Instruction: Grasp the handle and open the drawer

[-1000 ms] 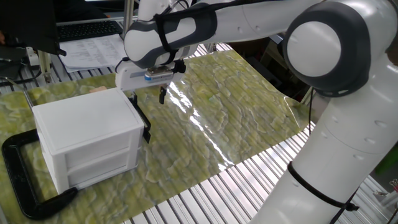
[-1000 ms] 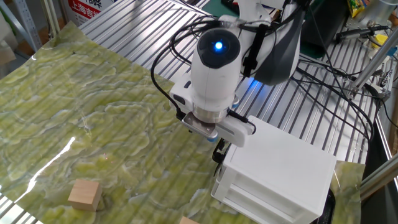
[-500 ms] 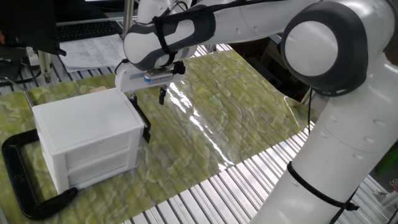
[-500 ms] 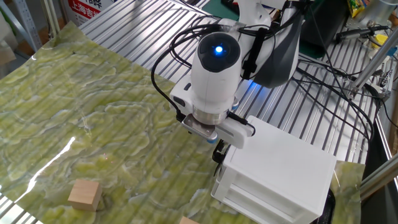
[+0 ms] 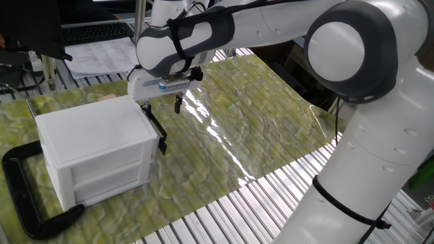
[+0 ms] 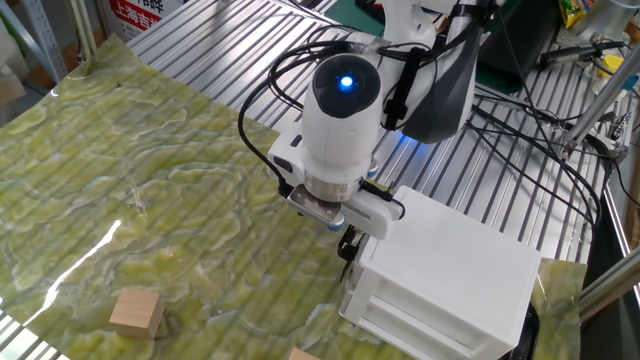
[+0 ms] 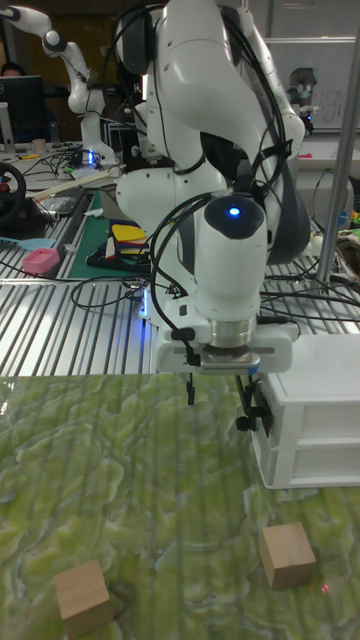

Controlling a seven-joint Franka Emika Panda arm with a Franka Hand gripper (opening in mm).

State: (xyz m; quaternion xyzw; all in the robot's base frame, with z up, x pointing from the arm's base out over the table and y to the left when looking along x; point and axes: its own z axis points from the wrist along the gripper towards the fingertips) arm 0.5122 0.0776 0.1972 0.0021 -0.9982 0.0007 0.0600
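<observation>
This is a robotics lab. The counter [image 5: 224, 213] is made of bare aluminium bars, partly covered by a green patterned mat [image 5: 258, 115]. Behind it stand a keyboard [image 5: 95, 31] and papers [image 5: 102, 54], many loose black cables [image 6: 540, 150], a computer monitor [image 7: 22, 110] and a second white robot arm [image 7: 70, 70].

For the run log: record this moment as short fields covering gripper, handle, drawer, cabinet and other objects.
gripper: black two-finger gripper, open, one finger at the handle, the other out over the mat
handle: slim black bar handle on the drawer front, not yet clamped
drawer: white plastic upper drawer, looks closed or barely open
cabinet: small white cabinet, inside a black C-shaped clamp frame
other objects: two wooden cubes on the green patterned mat
</observation>
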